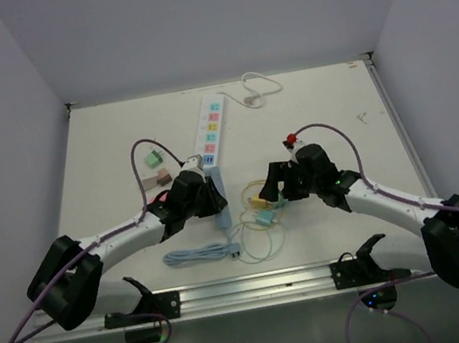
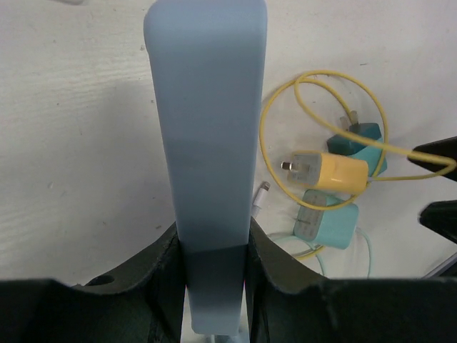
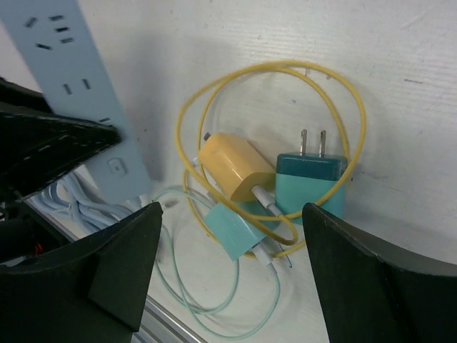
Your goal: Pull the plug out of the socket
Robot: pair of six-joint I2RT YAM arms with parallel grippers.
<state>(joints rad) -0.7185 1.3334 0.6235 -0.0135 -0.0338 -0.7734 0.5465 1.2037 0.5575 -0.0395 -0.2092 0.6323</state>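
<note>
Two hands: left hand [image 2: 214, 239] grips the socket strip [image 2: 207, 107]; right hand [image 3: 232, 209] gapes wide, empty.

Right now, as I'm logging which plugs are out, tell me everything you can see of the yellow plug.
The yellow plug is a rounded glossy plastic block with metal prongs, lying on its side on the white table, in no socket. A white connector enters its rear. It rests against two teal plugs inside a yellow cable loop. The open right gripper hovers over it.
</note>
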